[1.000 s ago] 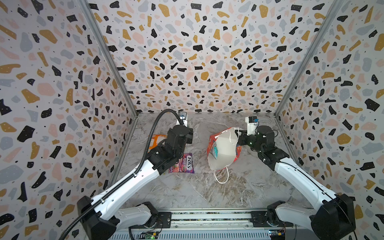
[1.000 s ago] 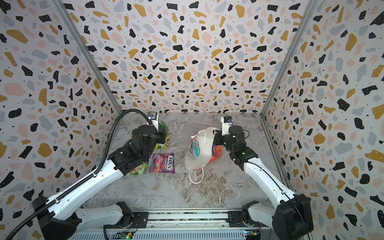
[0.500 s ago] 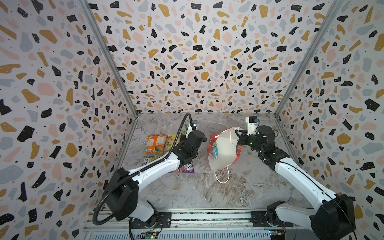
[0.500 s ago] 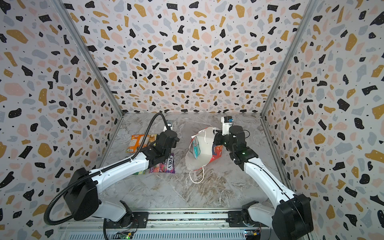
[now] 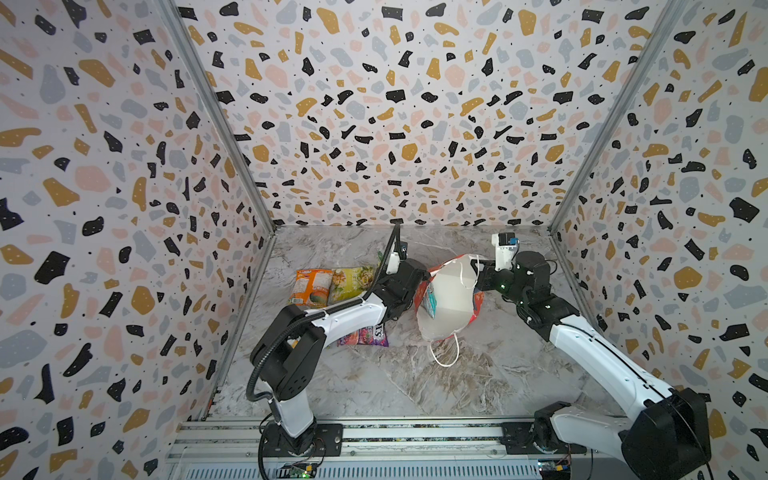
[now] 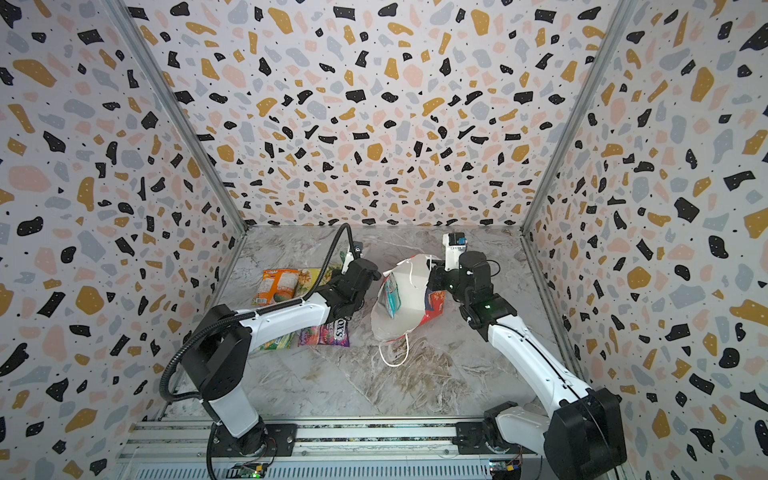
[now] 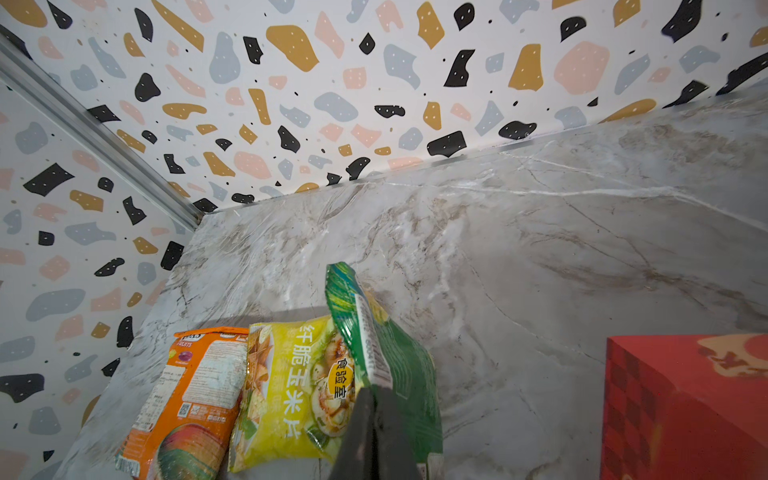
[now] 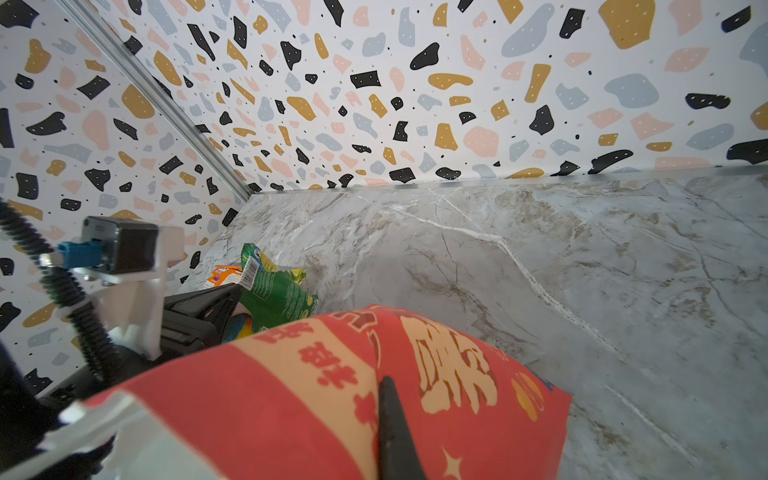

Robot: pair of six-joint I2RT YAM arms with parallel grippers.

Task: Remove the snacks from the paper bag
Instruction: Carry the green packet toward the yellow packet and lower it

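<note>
Closed tight, the left gripper (image 7: 371, 395) clamps a green packet (image 7: 386, 353), which stands on edge just beside the yellow packet (image 7: 291, 386) and orange packet (image 7: 195, 395), both flat on the marble tabletop (image 7: 540, 270). Also closed, the right gripper (image 8: 384, 388) pinches the red paper bag (image 8: 291, 395) by its wall. Bag tipped, white inside showing in both top views; teal-red packet (image 5: 430, 301) inside. Purple FOX'S packet (image 5: 370, 334) lies partly under left arm.

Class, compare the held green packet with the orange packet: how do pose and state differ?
The green packet stands up on edge; the orange packet lies flat on the table. The green packet is pinched by the left gripper, jaws shut; the orange packet lies free. Both are crinkly packets outside the paper bag.
</note>
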